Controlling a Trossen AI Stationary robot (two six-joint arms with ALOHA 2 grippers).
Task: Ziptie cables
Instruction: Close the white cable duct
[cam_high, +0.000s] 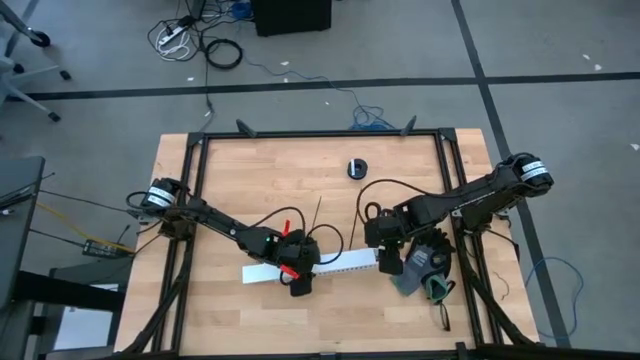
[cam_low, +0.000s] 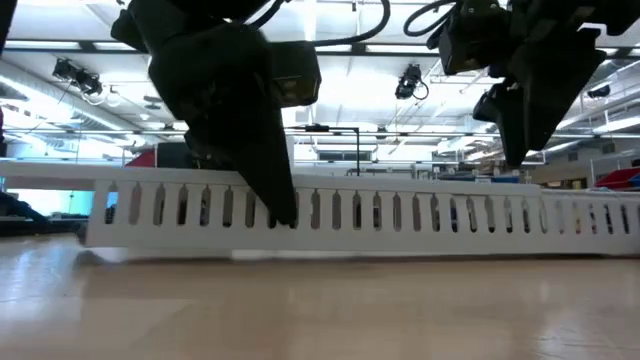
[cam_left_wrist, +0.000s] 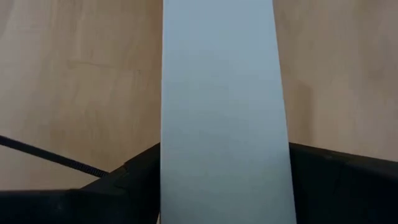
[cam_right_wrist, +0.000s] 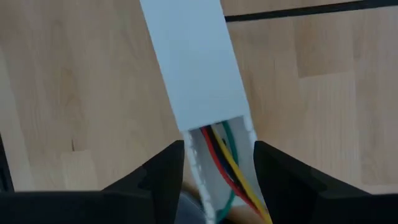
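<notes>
Over the white channel (cam_right_wrist: 193, 74), the right gripper (cam_right_wrist: 217, 165) is hovering open above its end where the cables (cam_right_wrist: 227, 165) are emerging, while the left gripper (cam_left_wrist: 217, 180) is bracketing the lid unclamped; closing carelessly risks pinching wires or shifting the channel.

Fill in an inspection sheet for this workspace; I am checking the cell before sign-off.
Surface: wooden table, a grey glove beside the work.
Job's things: coloured cables lie inside the white slotted channel, showing at its open end; a ziptie lies on the wood beside it.
Clutter: small round black object toward the far edge.
Tools: left tool straddles the channel; right tool hovers above its open end; both open.
Cables: black cords loop over the table.
Surroundings: cords on the floor; workshop hall behind.
</notes>
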